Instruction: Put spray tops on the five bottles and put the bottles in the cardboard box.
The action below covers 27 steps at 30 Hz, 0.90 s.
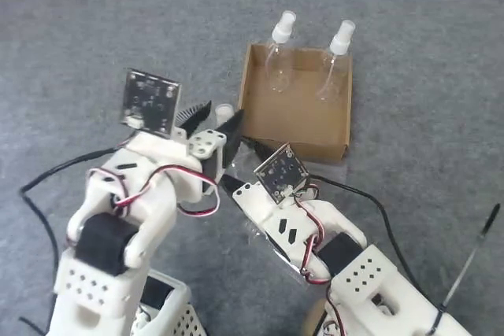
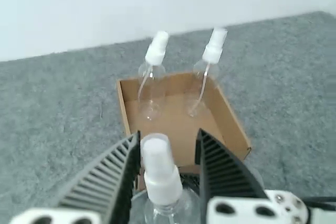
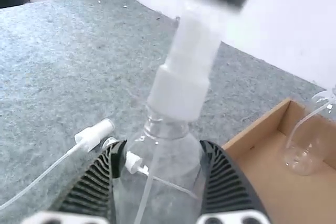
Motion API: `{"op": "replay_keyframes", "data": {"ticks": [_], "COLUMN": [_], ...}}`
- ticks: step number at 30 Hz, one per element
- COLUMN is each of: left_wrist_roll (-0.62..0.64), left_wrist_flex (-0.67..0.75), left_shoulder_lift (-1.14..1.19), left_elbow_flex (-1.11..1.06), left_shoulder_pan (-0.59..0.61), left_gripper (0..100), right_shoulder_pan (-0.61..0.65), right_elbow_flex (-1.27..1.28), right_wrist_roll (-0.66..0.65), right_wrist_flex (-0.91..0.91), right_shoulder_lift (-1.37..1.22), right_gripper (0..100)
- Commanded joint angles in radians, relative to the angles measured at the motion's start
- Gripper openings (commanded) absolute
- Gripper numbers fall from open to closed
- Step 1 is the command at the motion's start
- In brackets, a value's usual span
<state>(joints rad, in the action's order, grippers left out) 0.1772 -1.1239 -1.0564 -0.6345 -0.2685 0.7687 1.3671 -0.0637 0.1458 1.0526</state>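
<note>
One bottle point(image 3: 167, 129) | right hand point(image 3: 163, 153) apparently clamped on it | left hand point(image 2: 168, 139) apart around spray top point(image 2: 159, 169)

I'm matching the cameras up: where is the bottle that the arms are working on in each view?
High view: the bottle, white top showing, just outside the cardboard box's left wall.
Left wrist view: the bottle is closest to the camera, this side of the box.
Right wrist view: up close, box behind it.
Shared landmark: the cardboard box.
</note>
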Motion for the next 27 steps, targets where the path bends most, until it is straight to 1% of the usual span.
{"op": "replay_keyframes", "data": {"ticks": [1,4,8,11,14,19,27], "left_wrist_roll": [-0.009,-0.011,-0.054,-0.058,-0.060,-0.092,-0.095], "left_wrist_flex": [0.006,0.054,0.103,0.129,0.123,0.058,0.014], "left_shoulder_lift": [-0.005,-0.008,-0.005,-0.012,-0.012,-0.014,-0.014], "left_elbow_flex": [0.064,0.025,-0.039,-0.088,-0.108,-0.133,-0.133], "left_shoulder_pan": [0.091,0.150,0.150,0.150,0.137,0.092,0.087], "left_gripper": [16,16,16,16,16,16,16], "right_shoulder_pan": [-0.010,-0.010,-0.010,-0.010,-0.010,-0.010,-0.012], "right_elbow_flex": [0.002,0.002,0.002,0.002,0.002,0.002,0.002], "right_wrist_roll": [0.005,0.005,0.005,0.005,0.005,0.005,0.005], "right_wrist_flex": [-0.007,-0.007,-0.007,-0.007,-0.007,-0.007,-0.007], "right_shoulder_lift": [0.045,0.045,0.045,0.045,0.045,0.045,0.045], "right_gripper": [0.6,0.6,0.6,0.6,0.6,0.6,0.6]}}
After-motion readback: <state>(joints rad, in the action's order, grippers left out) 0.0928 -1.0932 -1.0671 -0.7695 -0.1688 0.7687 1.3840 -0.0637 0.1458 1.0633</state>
